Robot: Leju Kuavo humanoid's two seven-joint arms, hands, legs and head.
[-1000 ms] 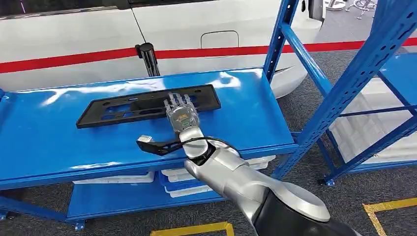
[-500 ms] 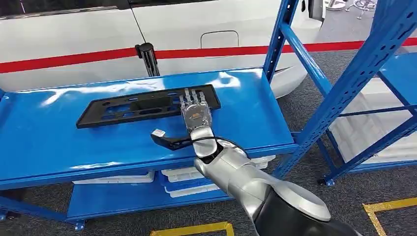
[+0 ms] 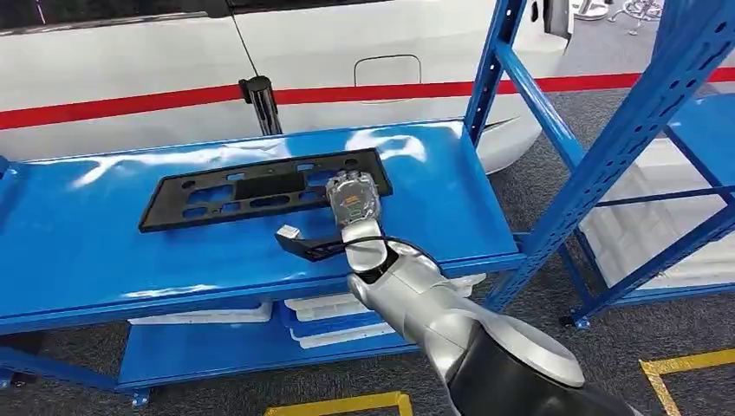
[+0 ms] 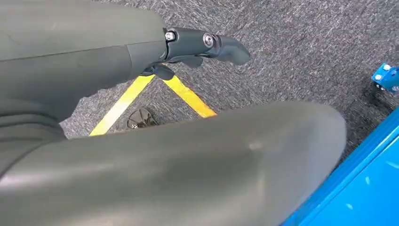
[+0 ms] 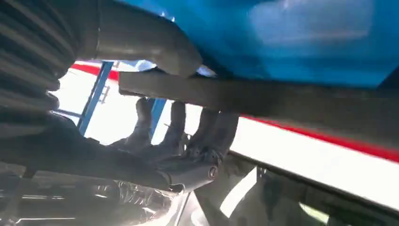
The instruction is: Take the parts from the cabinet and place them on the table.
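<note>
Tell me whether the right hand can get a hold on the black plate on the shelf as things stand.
Probably yes: the right robot hand is already at the black plate's right end, thumb on one side and fingers on the other, with nothing else near it on the blue shelf.

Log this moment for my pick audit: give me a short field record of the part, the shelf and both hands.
part: long flat black plastic panel with cutouts, lying on shelf
surface: top blue shelf of rack
right hand: fingers curled over the panel's right end, gripping it
left hand: hanging over grey carpet, holds nothing
behind: white car behind a red barrier belt
</note>
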